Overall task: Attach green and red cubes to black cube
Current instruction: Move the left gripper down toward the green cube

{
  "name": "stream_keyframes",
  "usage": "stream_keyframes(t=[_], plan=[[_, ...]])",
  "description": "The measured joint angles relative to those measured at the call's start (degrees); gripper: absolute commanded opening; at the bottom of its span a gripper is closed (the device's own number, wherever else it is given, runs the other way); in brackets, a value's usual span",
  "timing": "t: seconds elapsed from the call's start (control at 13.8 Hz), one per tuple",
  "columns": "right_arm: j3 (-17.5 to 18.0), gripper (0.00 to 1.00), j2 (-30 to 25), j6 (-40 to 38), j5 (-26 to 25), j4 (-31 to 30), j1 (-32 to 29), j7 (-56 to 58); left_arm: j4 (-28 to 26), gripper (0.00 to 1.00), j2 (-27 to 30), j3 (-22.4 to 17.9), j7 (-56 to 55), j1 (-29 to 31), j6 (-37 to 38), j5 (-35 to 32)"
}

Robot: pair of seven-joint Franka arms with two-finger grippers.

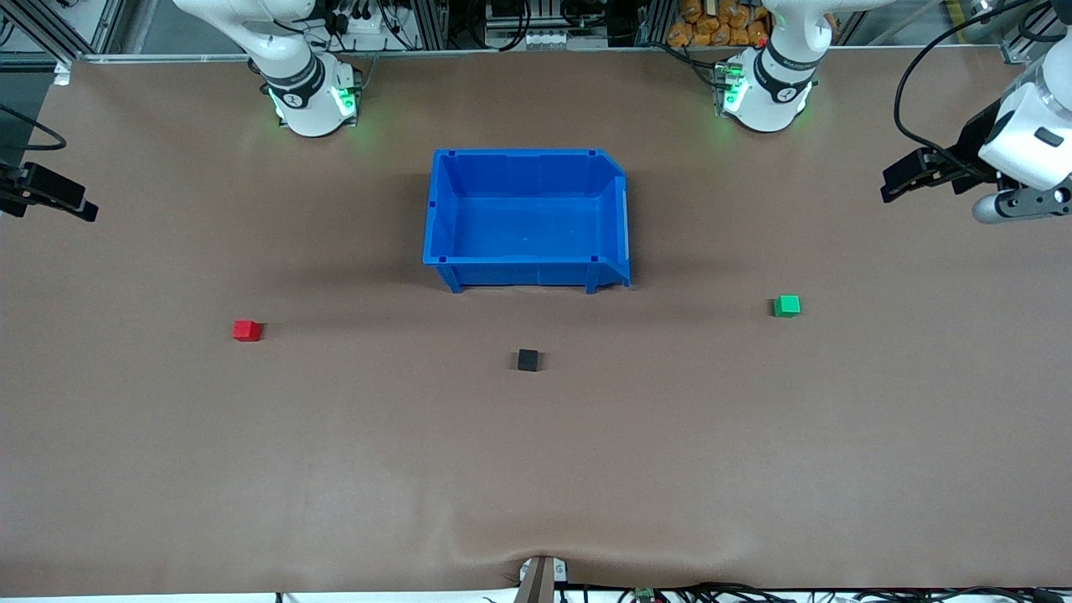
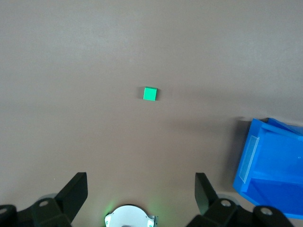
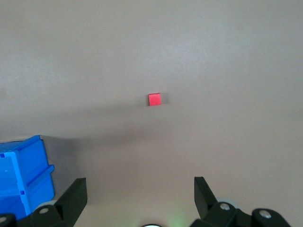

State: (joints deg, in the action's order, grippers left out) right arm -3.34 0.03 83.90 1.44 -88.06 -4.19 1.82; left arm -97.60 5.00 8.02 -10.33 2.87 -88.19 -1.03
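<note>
Both claws are hanging high with fingers apart, holding nothing: the left claw (image 2: 141,191) well above the green cube (image 2: 150,94), the right claw (image 3: 140,191) above the red cube (image 3: 154,99). The black cube (image 1: 528,360) is sitting between the two, so each claw should be descending squarely, centred on its own cube.

The black cube (image 1: 528,360) lies nearer the front camera than the bin (image 1: 526,219), between two well-separated cubes.

A brown table (image 1: 536,469) fills the frame. On it, upper centre, stands a blue bin (image 1: 526,219). Below the bin, near the middle, sits the black cube (image 1: 528,360). The red cube (image 1: 246,330) lies at mid-left, the green cube (image 1: 785,306) at mid-right, all well apart.
</note>
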Motion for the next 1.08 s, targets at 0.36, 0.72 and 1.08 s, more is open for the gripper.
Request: stream_keyframes(t=[0.36,0.72,1.08], plan=[[-0.14,1.00,0.92,0.95,0.00,-0.03,-0.60,0.00,-1.11,1.00,-0.80,0.01,0.00,0.00,-2.48,0.00],[0.27,1.00,1.68,0.56,-0.03,-0.02,-0.65,0.02,-6.45,1.00,-0.82,0.00,0.00,0.02,-9.51,0.00],[-0.23,1.00,1.48,-0.55,-0.01,0.25,-3.50,0.00,-11.42,1.00,-0.83,-0.02,0.00,0.04,-16.41,-0.01]])
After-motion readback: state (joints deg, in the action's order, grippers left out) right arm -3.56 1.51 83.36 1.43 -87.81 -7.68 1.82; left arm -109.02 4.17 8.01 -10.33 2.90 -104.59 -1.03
